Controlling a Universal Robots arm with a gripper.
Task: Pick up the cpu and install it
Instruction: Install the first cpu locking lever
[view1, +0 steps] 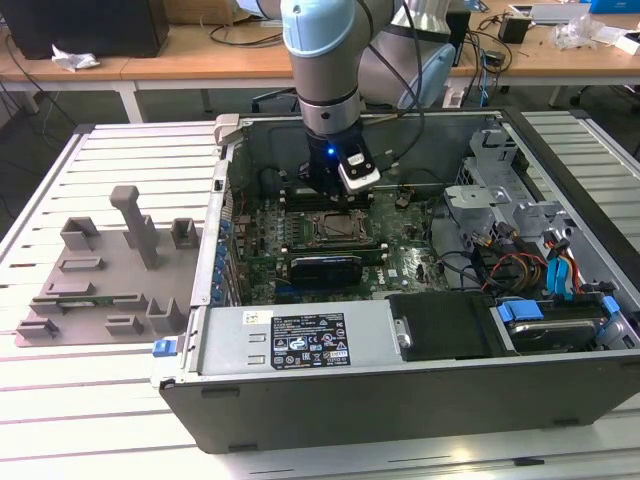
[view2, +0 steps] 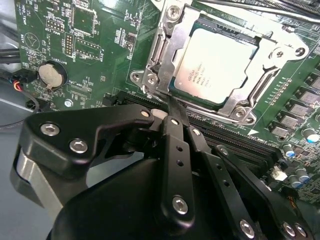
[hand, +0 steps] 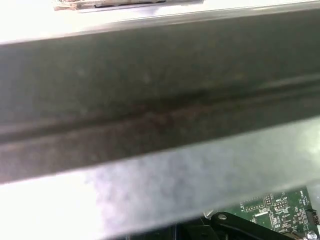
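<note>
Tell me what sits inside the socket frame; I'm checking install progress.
The cpu lies flat inside the metal socket frame, its silver top exposed. The contacts beneath it are covered. The tool hangs just beside the frame.

The arm drops straight down through the open side of the computer case (view1: 215, 140), and the gripper (view1: 330, 200) hangs just above the socket frame (view1: 335, 226), so the room over the socket is taken. In the second wrist view the cpu (view2: 220, 62) lies seated inside the metal socket frame (view2: 165, 55), ringed by screws and bracket arms on every side. Black memory slots (view2: 235, 137) run close along one edge. At the exterior view's right, the drive cage (view1: 490, 190) and a tangle of cables (view1: 520, 270) crowd the board. The power supply (view1: 300, 340) walls off the near side. In the first wrist view the case wall (hand: 150, 110) looms very close.
</note>
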